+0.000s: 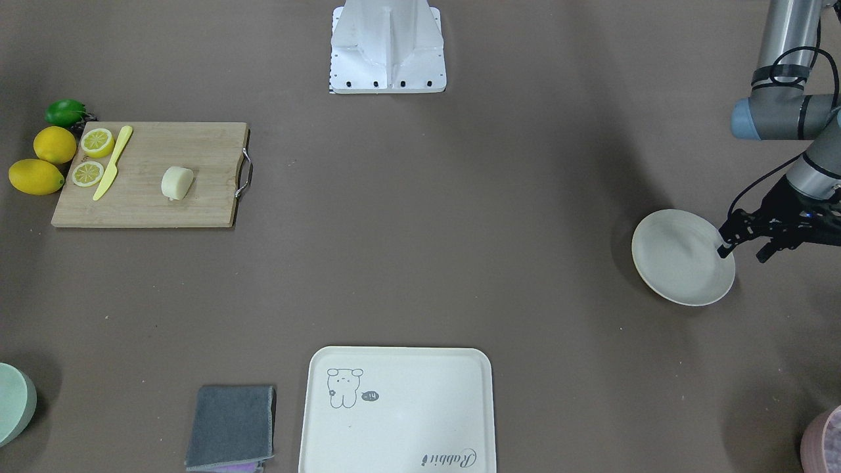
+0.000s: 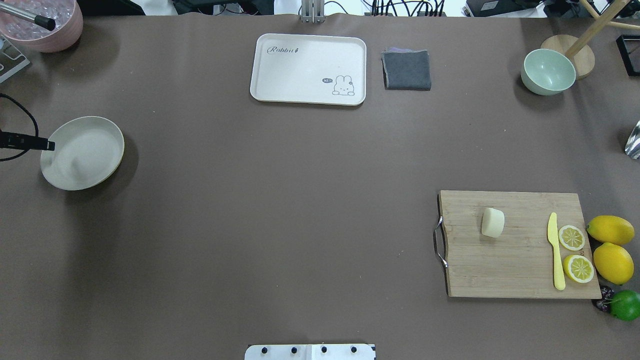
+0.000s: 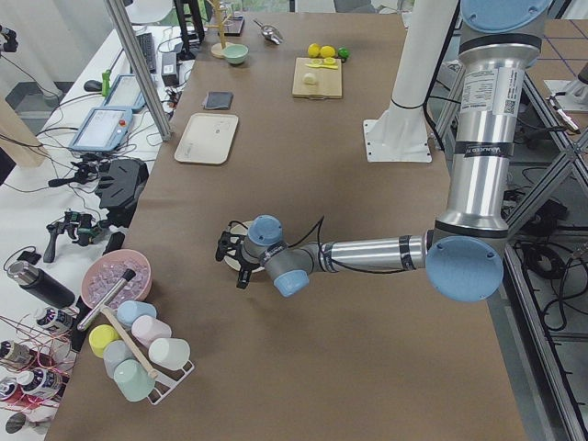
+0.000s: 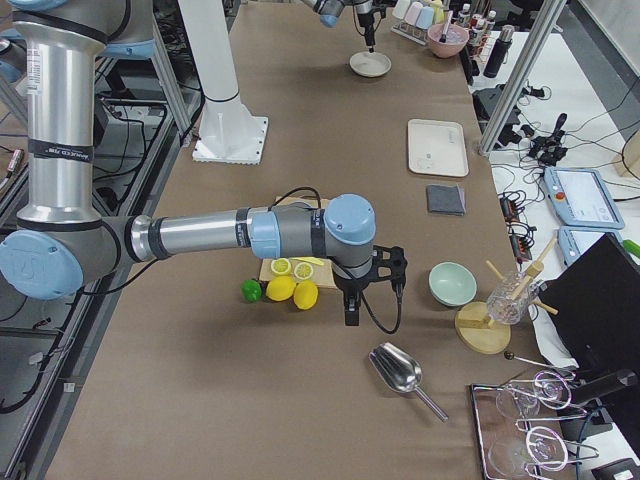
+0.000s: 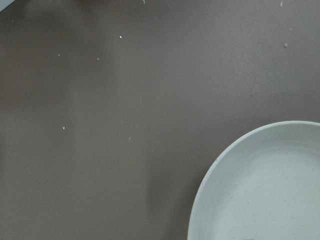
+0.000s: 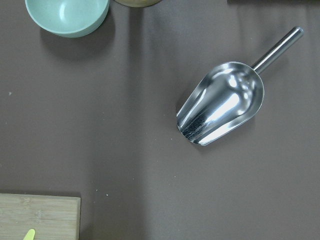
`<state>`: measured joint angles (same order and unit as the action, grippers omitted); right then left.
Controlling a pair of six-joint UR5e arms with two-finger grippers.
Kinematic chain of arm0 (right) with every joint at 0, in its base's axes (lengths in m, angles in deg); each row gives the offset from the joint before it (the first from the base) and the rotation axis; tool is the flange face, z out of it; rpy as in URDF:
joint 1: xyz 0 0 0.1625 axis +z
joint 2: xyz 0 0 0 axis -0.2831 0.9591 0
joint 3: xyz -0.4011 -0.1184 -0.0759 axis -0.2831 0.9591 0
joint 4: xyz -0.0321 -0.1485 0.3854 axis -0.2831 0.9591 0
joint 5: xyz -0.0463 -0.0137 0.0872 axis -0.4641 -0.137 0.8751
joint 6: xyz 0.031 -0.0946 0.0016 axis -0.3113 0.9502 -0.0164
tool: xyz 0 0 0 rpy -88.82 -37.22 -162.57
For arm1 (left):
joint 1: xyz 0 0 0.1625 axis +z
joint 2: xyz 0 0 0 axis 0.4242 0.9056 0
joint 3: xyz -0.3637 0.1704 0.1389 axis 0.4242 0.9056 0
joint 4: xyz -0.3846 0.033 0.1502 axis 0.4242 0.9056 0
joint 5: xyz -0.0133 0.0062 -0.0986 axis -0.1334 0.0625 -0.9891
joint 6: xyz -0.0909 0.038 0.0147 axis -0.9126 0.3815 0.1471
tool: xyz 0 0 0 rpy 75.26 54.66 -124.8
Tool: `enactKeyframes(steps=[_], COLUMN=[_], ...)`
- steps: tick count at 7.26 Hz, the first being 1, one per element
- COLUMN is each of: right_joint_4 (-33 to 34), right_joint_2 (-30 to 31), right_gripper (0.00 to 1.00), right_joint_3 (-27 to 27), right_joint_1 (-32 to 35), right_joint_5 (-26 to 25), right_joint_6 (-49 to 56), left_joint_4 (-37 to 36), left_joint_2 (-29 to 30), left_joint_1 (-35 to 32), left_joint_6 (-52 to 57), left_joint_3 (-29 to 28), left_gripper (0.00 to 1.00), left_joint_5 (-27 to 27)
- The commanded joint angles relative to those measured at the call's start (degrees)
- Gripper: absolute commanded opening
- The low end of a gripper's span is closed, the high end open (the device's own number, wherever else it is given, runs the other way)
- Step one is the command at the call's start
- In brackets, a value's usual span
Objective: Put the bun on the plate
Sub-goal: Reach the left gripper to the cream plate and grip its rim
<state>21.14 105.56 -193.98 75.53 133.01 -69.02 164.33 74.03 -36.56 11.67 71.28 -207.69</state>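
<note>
The pale cream bun (image 2: 492,222) lies on a wooden cutting board (image 2: 520,270) at the table's right side, also seen from the front (image 1: 177,182). The off-white plate (image 2: 82,152) sits far off at the left and holds nothing. My left gripper (image 1: 744,253) is open at the plate's (image 1: 683,257) outer edge, one fingertip over the rim, the other outside it. The left wrist view shows part of the plate (image 5: 265,185). My right gripper (image 4: 352,312) hangs beyond the board's lemon end, over the brown table; only the right side view shows it, and it is open.
On the board lie a yellow knife (image 2: 555,250) and two lemon halves (image 2: 571,237); whole lemons (image 2: 610,230) and a lime (image 2: 626,305) sit beside it. A printed tray (image 2: 308,69), grey cloth (image 2: 406,70), green bowl (image 2: 547,72) and metal scoop (image 6: 222,102) stand along the far side.
</note>
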Motion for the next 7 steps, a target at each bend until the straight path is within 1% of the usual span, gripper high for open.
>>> enactKeyframes(steps=[1,2,3,4,5,6,7], right_joint_4=[0.0,0.0,0.0,0.0,0.0,0.0,0.0], right_joint_2=[-0.3,-0.5,-0.5,-0.6,-0.6,-0.5,-0.5], right_gripper=[1.00,1.00,1.00,1.00,1.00,1.00,1.00], right_joint_3=[0.0,0.0,-0.1,-0.2,-0.4,-0.5,-0.6], right_joint_1=[0.0,0.0,0.0,0.0,0.0,0.0,0.0], right_joint_5=[0.0,-0.1,-0.1,-0.1,0.0,0.0,0.1], right_joint_6=[0.1,0.0,0.0,0.0,-0.1,-0.1,0.0], left_joint_4=[0.0,0.0,0.0,0.0,-0.3,-0.8,-3.7], left_joint_2=[0.1,0.1,0.1,0.1,0.0,0.2,0.9], left_joint_1=[1.5,1.9,1.9,1.9,1.9,1.5,-0.8], left_joint_6=[0.0,-0.1,-0.1,0.0,0.3,0.1,-0.1], left_joint_3=[-0.2,-0.2,0.0,0.2,0.2,0.1,0.5], left_gripper=[0.60,0.40,0.09,0.00,0.00,0.00,0.00], left_joint_5=[0.0,0.0,-0.1,-0.6,-1.2,-5.0,-8.0])
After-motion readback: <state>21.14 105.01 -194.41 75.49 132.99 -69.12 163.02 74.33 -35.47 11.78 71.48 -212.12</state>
